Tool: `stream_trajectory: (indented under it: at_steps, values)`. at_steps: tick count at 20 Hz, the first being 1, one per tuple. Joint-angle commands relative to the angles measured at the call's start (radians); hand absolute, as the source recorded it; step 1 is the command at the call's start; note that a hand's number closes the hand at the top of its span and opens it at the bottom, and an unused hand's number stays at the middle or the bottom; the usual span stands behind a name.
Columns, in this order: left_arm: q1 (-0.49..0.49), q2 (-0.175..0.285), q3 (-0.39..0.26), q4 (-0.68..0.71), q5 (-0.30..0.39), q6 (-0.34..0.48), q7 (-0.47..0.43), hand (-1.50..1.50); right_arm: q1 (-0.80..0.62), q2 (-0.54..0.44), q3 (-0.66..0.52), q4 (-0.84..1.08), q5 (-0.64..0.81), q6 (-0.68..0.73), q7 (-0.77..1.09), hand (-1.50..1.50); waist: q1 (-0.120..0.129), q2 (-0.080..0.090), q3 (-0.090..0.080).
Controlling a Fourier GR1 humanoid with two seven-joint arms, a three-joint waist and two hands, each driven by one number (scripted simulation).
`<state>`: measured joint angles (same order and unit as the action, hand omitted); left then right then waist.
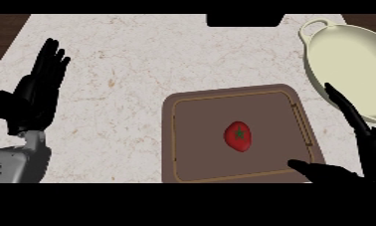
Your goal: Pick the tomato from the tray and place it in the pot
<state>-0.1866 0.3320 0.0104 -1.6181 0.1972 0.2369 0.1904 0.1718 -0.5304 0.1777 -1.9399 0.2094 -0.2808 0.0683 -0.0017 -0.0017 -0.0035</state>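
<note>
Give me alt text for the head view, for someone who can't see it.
A red tomato lies in the middle of a brown tray on a marble counter, with the open right hand at the tray's right edge, not touching the tomato. A cream pot sits at upper right; the open left hand rests at left.

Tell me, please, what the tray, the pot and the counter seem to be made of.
Tray: probably wood or plastic; flat brown and dull, with a thin paler line inside its rim.
Pot: likely enamel or ceramic; cream, smooth and softly shaded, with a loop handle.
Counter: stone, perhaps marble; pale, with fine brownish veins and specks.
</note>
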Motion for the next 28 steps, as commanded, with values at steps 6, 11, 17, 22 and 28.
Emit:
stream_trajectory:
  at_steps: [6, 11, 17, 22, 28]
  values:
    - [0.020, -0.014, -0.029, -0.034, -0.011, -0.014, 0.012, 0.00, -0.188, -0.141, 0.178, -0.121, 0.076, 0.311, 0.559, -1.50, 0.031, 0.003, 0.000]
    - [-0.014, -0.013, 0.008, 0.027, -0.005, -0.028, -0.018, 0.00, -0.376, -0.027, 0.284, -0.078, 0.056, 0.433, 0.807, -1.50, 0.021, 0.005, 0.001]
    - [-0.008, -0.037, 0.038, -0.012, -0.027, -0.026, 0.011, 0.00, -0.422, 0.126, 0.262, 0.013, 0.111, 0.488, 0.833, -1.50, 0.005, 0.002, 0.003]
    - [-0.039, -0.043, 0.046, -0.007, -0.040, -0.041, 0.064, 0.00, -0.452, 0.247, 0.317, 0.049, 0.211, 0.507, 0.903, -1.50, 0.003, 0.002, 0.003]
    - [-0.031, -0.077, 0.045, 0.019, -0.067, -0.046, 0.013, 0.00, -0.334, 0.228, 0.345, -0.016, 0.315, 0.515, 0.939, -1.50, -0.003, 0.001, 0.003]
